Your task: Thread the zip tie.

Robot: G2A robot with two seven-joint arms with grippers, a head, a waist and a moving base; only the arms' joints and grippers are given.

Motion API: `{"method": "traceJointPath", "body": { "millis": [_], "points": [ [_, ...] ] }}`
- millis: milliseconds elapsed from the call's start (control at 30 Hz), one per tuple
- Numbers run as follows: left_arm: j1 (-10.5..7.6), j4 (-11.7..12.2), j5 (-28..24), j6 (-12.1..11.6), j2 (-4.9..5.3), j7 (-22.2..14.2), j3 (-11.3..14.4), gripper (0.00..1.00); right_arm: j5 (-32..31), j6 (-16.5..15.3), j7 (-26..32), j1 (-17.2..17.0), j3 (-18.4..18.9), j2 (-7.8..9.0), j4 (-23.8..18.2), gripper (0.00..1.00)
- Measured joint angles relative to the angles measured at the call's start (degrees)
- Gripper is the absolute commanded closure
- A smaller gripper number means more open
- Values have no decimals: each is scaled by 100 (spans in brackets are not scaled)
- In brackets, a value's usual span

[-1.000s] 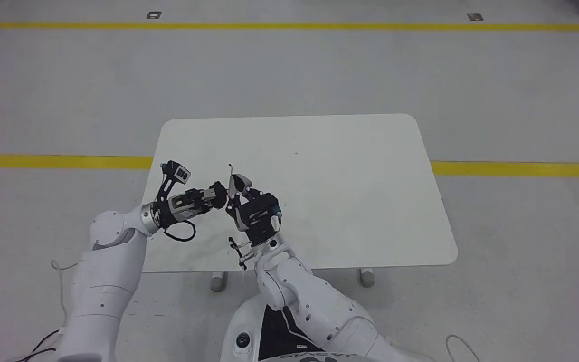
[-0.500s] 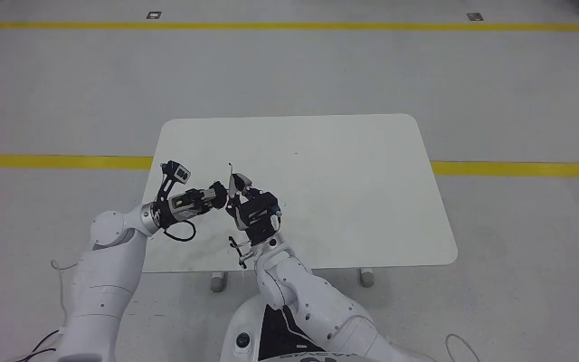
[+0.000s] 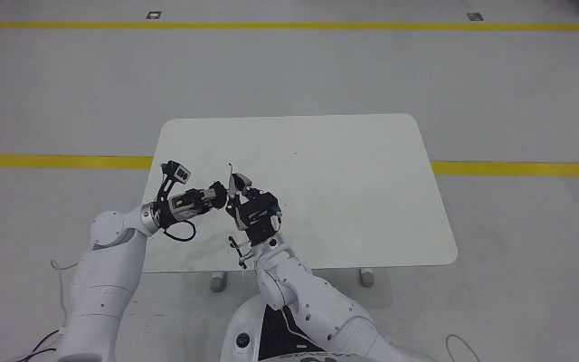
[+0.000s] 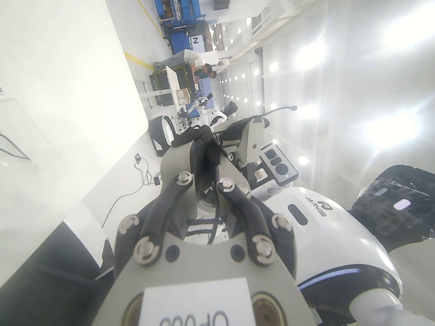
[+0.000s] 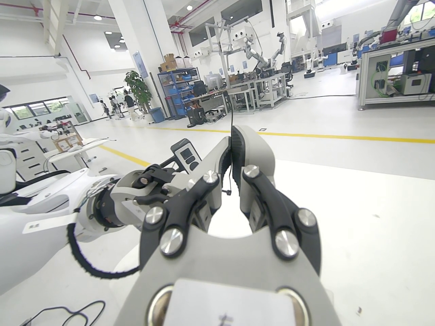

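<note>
The right gripper is clamped on the thin black zip tie. The tie's long axis stands upright, across the fingers, above the table. The left gripper, fingers together, sits just beside it. Whether it holds anything cannot be determined.

A thin black zip tie stands upright, pinched partway along in the right gripper over the table's near-left part, its small head hanging free below.
</note>
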Motion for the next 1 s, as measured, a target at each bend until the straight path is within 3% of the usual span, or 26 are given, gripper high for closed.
{"method": "traceJointPath", "body": {
  "millis": [1000],
  "points": [
    [0, 0, 0, 0, 0, 0, 0, 100, 31, -28, 52, 1, -16, 3, 12, 100]
  ]
}}
